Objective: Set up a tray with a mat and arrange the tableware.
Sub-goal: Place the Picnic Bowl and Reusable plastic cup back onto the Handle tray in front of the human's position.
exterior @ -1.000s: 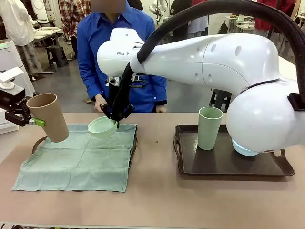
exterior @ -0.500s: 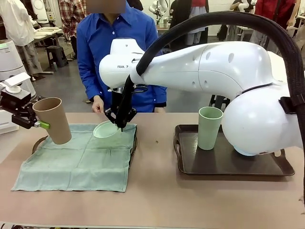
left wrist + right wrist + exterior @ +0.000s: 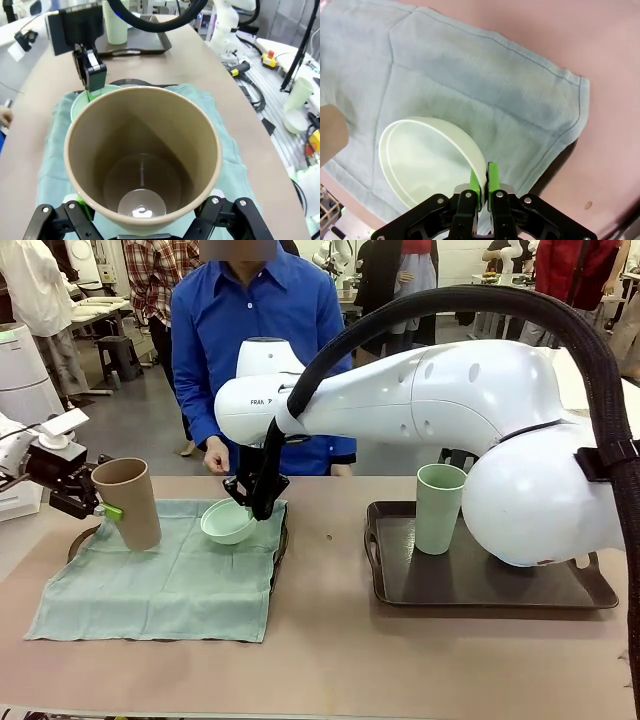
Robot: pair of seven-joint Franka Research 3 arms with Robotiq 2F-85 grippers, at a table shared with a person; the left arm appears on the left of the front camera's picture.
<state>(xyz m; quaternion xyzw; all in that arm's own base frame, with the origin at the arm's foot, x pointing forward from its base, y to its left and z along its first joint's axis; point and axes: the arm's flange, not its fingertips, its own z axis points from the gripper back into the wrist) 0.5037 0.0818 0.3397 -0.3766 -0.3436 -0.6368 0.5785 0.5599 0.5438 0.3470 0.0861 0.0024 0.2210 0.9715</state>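
Mint bowl (image 3: pixel 226 523), rim clamped in right claw (image 3: pixel 484 176); tan cup (image 3: pixel 130 500) clamped in left claw (image 3: pixel 112 511)

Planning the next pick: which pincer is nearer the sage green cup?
Right. The right pincer, pinching the mint bowl, is left of the sage green cup; the left pincer, gripping the tan cup, is farther left.

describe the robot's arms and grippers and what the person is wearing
The right arm has glossy white rounded shells, dark lettering near the wrist, and a thick black ribbed hose running along it. The right gripper and left gripper are black two-finger units with jointed links and bright green pads. The person wears a blue collared long-sleeved shirt.
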